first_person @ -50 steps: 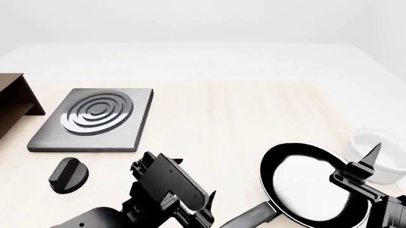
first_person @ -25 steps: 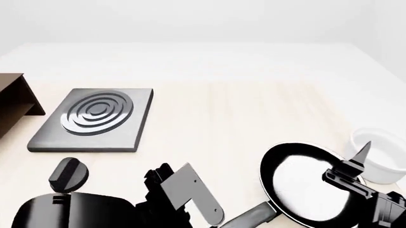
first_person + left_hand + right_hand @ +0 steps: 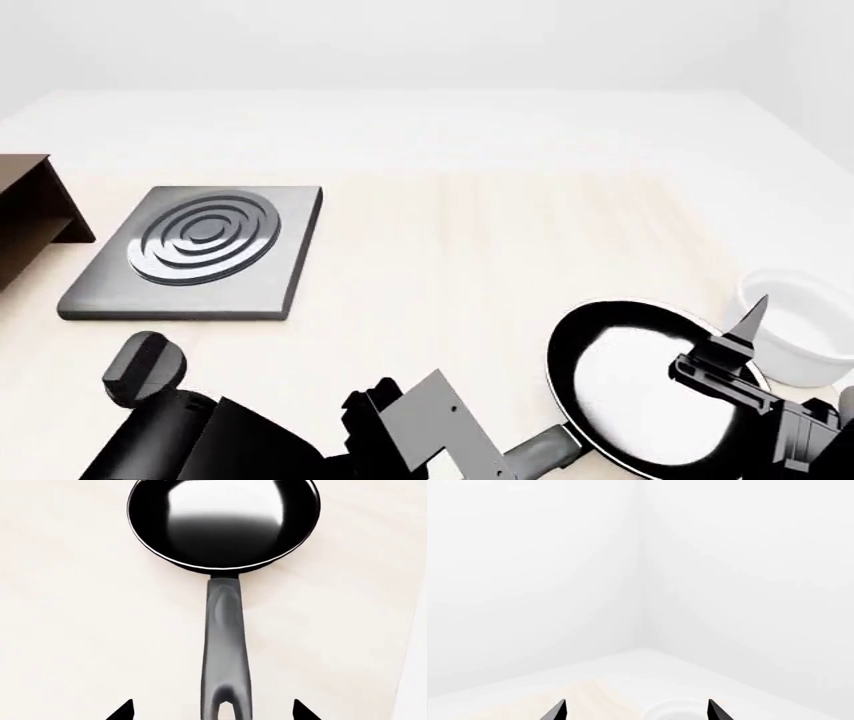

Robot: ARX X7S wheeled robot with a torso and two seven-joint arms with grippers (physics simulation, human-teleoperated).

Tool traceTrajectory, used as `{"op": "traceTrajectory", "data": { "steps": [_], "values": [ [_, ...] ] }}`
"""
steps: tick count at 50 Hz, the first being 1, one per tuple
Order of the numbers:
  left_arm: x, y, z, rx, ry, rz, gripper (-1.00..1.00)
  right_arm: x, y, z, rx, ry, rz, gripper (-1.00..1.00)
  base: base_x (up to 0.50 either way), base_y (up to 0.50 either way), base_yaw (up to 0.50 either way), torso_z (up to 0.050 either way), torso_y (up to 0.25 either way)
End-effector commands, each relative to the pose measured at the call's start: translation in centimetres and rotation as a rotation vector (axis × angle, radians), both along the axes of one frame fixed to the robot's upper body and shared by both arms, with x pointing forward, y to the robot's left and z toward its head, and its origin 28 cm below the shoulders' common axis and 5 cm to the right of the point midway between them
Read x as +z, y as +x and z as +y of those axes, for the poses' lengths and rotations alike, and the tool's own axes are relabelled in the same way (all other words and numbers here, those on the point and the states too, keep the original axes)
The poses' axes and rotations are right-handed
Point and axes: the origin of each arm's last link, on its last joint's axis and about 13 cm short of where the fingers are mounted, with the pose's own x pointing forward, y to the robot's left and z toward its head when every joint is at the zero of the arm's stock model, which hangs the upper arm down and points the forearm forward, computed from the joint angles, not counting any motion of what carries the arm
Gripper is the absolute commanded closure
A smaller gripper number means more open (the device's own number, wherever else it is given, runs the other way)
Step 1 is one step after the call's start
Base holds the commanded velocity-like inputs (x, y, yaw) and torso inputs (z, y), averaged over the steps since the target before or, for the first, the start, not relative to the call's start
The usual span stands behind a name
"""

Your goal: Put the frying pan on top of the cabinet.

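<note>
frying pan sits lower right on the bench, handle running toward bottom centre between the wide-open, empty left end effector tips; right end effector open too, holding nothing.

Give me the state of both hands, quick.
Left hand: open, tips either side of the round black frying pan's dark grey handle, holding nothing.
Right hand: open, empty, raised.
</note>
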Motion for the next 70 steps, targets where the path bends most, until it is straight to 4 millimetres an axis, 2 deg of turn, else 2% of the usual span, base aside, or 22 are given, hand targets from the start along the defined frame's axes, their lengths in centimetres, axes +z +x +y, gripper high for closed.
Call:
{"op": "traceTrajectory", "data": {
  "steps": [1,34,52,60,61,70],
  "values": [
    [-1.2,-0.3,-1.0,-0.022,0.018,0.028,-1.0,0.0,0.0,0.0,0.005,-0.003,0.0,-1.0,0.0,0.0,0.0,0.0,0.0],
    [-4.3,2.2,-2.4,0.005,0.098,0.079,-1.0,0.1,0.0,0.1,0.019,0.002,-0.005,-1.0,0.0,0.0,0.0,0.0,0.0],
    [-6.1,2.3,-2.8,-0.039,0.117,0.131,-1.0,0.1,0.0,0.2,0.025,-0.004,-0.007,-1.0,0.0,0.0,0.0,0.0,0.0],
    [-6.9,2.8,-2.9,0.01,0.134,0.161,-1.0,0.1,0.0,0.2,0.024,-0.003,-0.008,-1.0,0.0,0.0,0.0,0.0,0.0],
    [-7.0,2.9,-2.9,0.023,0.136,0.159,1.0,0.1,0.0,0.2,0.023,-0.003,-0.008,-1.0,0.0,0.0,0.0,0.0,0.0],
    [-7.1,3.2,-2.9,0.056,0.152,0.181,1.0,0.2,0.0,0.2,0.024,-0.003,-0.008,-1.0,0.0,0.0,0.0,0.0,0.0]
  ]
}}
